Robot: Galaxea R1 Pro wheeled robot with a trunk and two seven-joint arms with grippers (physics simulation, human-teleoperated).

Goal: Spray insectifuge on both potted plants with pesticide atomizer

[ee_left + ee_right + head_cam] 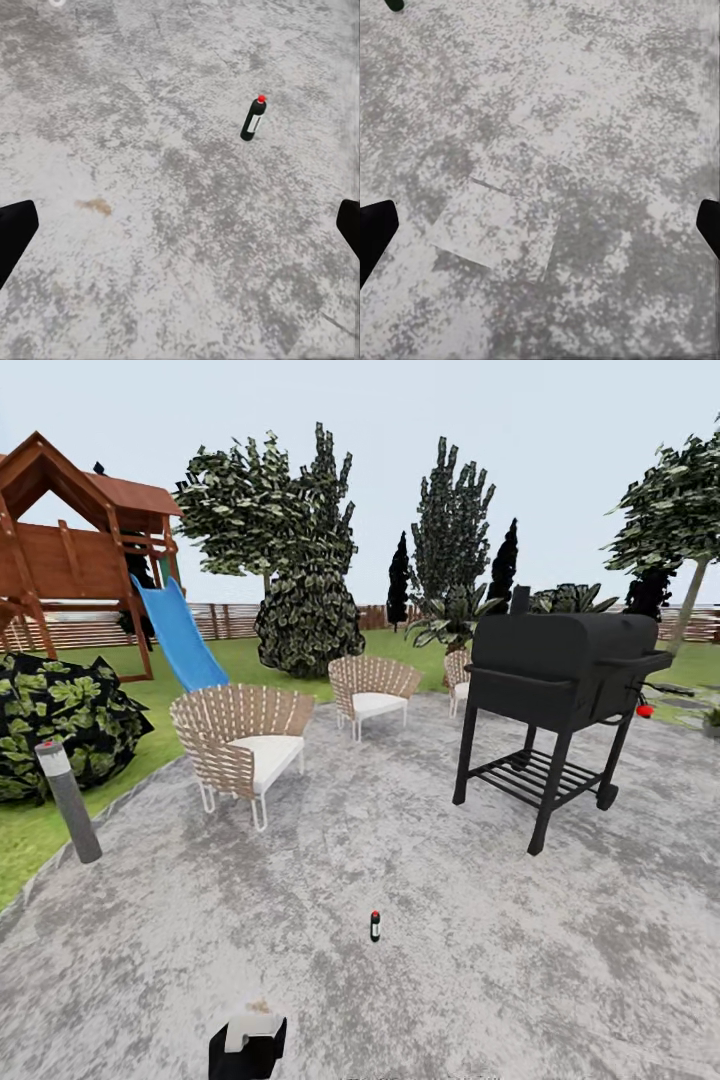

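Note:
The pesticide atomizer (375,926) stands upright on the round grey patio (480,960), a slim dark bottle with a red spot on top. In the left wrist view the atomizer (255,118) is ahead of my left gripper (180,225), well apart from it. That gripper's dark fingertips (13,232) sit wide at the frame edges, open and empty. My right gripper (540,225) is open too, over bare paving. A dark and white part of my left arm (248,1045) pokes in low in the head view. At the far right edge a small green plant in a pale pot (712,720) is partly cut off.
A black barbecue grill (560,690) stands on the patio at the right. Wicker chairs (245,745) (373,690) sit at the back left. A grey bollard lamp (68,800) marks the lawn edge by a dark bush (60,720). A wooden playhouse with a blue slide (180,630) stands behind.

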